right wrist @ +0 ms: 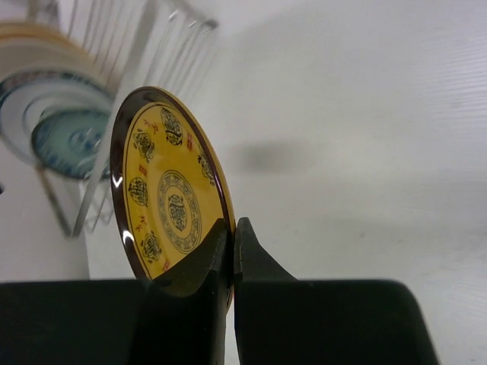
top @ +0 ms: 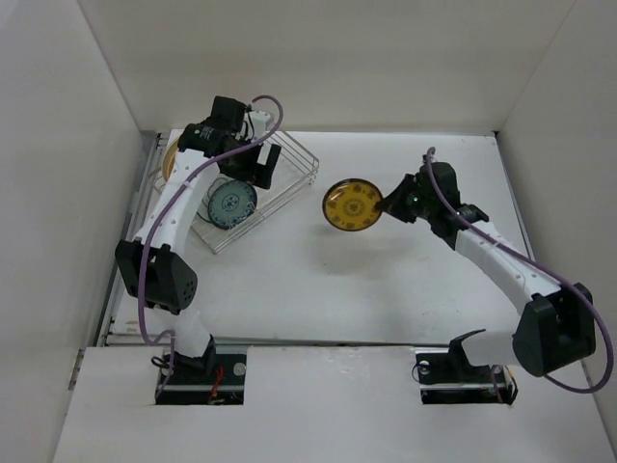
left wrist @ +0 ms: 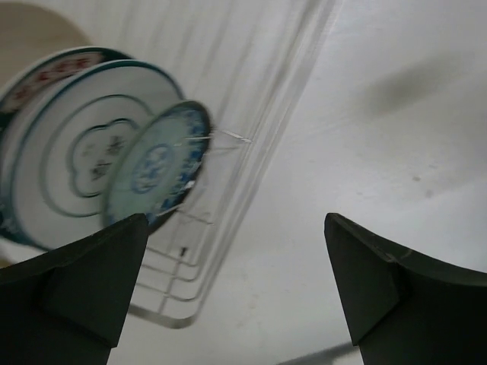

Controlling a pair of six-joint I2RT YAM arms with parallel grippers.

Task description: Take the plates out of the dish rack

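I'd call this a robotics lab cell, a staged test space. A plain white bench [top: 386, 289] is boxed in by bare white panels [top: 337, 58] on three sides, under flat, even light. Two slim white-and-black arms, the left arm [top: 166, 217] and the right arm [top: 496, 258], are bolted at the near edge, and their base mounts [top: 202, 371] sit in cut-outs with wiring showing. Purple cables [top: 145, 289] loop loose along the arms. The homely things read as props: a wire dish rack [top: 286, 164] holding patterned plates [top: 231, 203], and a mustard-yellow plate [top: 353, 205] pinched in the right claw [top: 388, 203].
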